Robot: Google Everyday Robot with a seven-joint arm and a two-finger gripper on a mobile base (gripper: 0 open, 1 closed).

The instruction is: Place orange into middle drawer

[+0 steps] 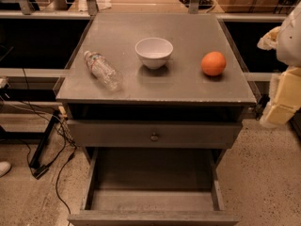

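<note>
Well apart: orange point(213, 63), claw point(278, 108) far right

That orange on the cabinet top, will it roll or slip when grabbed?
It will likely roll if nudged: the orange is round and sits free on the flat cabinet top. Its dull skin probably grips fairly well. The gripper is at the picture's right edge, apart from the orange.

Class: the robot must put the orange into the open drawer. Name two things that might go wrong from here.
The orange is round and sits loose near the right edge of the cabinet top; a nudge from the gripper, poised just beyond that edge, might roll it off. The open middle drawer sits low, partly under the cabinet top; a high release might bounce the orange out.
</note>
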